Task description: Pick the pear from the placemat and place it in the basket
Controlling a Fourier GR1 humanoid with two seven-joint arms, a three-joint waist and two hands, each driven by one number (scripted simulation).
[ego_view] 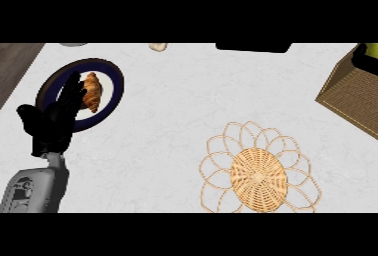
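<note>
While the left hand (55, 117) rests open-fingered over the plate (111, 75) with a croissant (91, 91), the placemat (258, 172) lies bare; no writing shows.

The pale marbled desk (177, 100) carries a woven placemat (258, 172) near right, a basket (354, 95) far right, and a plate (103, 85) (croissant (91, 91) on it) far left.

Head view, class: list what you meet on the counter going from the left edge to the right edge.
Left hand with fingers straight → dark-rimmed plate carrying a croissant → woven placemat → wicker basket at the right edge. No pear shows on the placemat.
</note>
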